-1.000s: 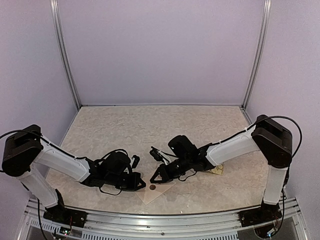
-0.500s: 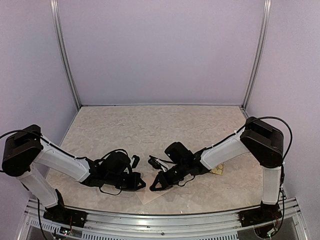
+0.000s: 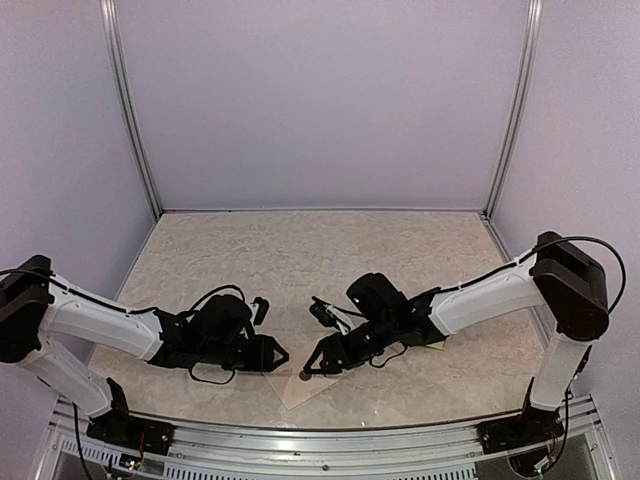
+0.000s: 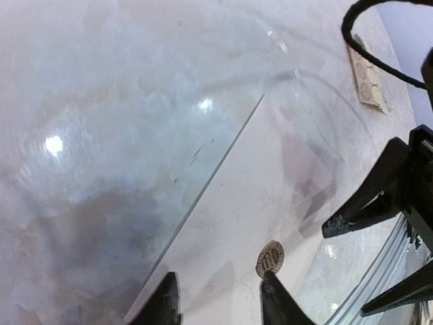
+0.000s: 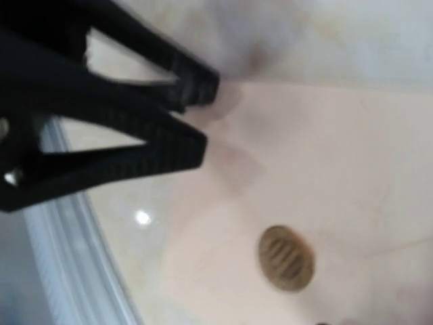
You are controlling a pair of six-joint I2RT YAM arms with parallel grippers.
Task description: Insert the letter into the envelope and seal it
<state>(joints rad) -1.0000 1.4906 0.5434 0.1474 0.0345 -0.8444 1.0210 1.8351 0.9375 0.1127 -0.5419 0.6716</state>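
envelope (image 4: 257,196): smooth matt paper | table (image 4: 101,81): glossy, marbled | round sticker (image 4: 270,258): embossed, metallic sheen

Lilac walls (image 3: 320,100), marbled tabletop (image 3: 300,250) (glossy), metal corner posts (image 3: 130,110)

We are counting one envelope (image 3: 300,388), one round gold seal (image 4: 270,258), one sticker sheet (image 4: 366,80), one bench (image 3: 300,250), and two arms: left arm (image 3: 100,325), right arm (image 3: 490,290).
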